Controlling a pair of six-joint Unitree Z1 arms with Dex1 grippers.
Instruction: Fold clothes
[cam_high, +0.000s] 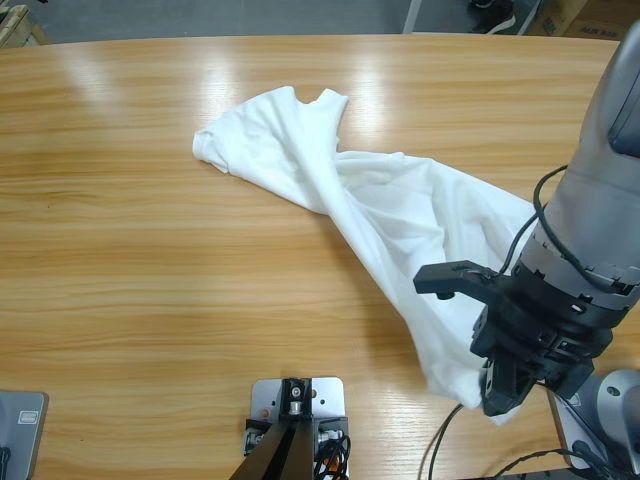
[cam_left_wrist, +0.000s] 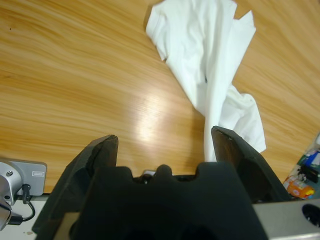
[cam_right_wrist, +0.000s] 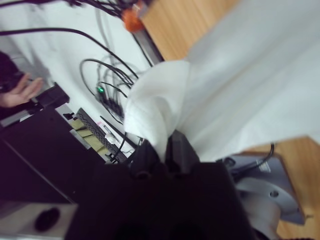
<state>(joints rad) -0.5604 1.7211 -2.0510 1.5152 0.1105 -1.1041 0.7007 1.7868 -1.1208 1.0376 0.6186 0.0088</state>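
We see our right pincer clamped on the white shirt, which trails across the table; our left pincer gapes wide, empty.

Lower corner of the crumpled white fabric shirt hidden behind the right arm's black two-jawed gripper in the high view. Same shirt cut off by the top edge in the left wrist view. Beside the shirt in the right wrist view, blurred black cables and a hand at the left edge, details unreadable.
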